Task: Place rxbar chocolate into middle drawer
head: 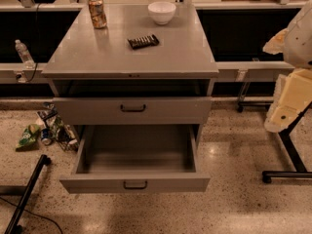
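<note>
At the far left a clear water bottle [23, 52] stands on a low ledge, and below it, at about 8 o'clock from the cabinet, a green snack bag [28, 135] and a small can [46, 136] lie on the speckled floor beside a black stand leg [27, 194]. On the grey surface [97, 52] of the cabinet, an orange-patterned soda can [97, 12] stands upright at 11 o'clock. The rxbar chocolate [143, 41] lies flat near the centre of the surface, at about 4 o'clock from the can and 7 o'clock from the white bowl [162, 12], apart from both and slightly askew. The bowl sits upright at 1 o'clock on the surface. Under the top, the upper drawer [132, 109] stands slightly ajar, its dark handle centred on its front. Below it the middle drawer [141, 147] is pulled far out toward 6 o'clock, its shallow grey inside showing and its own small handle on the front panel. The bar is well apart from this drawer, up on the surface. At the far right, at about 3 o'clock from the cabinet, the pale cream gripper [287, 101] hangs beside the cabinet, clear of the surface and of both drawers, touching none of the objects; it is released. Behind it a black floor stand [292, 152] reaches across the floor.
</note>
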You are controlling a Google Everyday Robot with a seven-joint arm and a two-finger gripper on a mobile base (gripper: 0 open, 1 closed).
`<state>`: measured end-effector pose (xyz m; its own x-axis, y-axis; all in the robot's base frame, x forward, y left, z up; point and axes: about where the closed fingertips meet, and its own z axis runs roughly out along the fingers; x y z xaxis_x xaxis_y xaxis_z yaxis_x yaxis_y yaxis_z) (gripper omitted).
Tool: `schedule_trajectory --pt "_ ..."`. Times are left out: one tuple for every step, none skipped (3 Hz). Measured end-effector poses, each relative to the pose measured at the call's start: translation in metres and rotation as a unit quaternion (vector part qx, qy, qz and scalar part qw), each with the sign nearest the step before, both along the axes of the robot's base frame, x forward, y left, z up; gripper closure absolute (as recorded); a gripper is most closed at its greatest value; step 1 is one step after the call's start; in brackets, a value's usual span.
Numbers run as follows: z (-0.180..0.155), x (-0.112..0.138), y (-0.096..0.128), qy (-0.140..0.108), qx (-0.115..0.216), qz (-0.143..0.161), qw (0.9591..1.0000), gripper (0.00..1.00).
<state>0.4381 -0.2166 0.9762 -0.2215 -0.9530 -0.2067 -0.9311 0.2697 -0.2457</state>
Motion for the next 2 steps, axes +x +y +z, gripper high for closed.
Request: schedule_trajectory --pt "0.0000 0.0000 0.0000 0.000 0.000 0.000 1.0000 0.00" --pt "0.0036 0.0091 0.0073 -0.010 0.013 -0.001 0.9999 0.00"
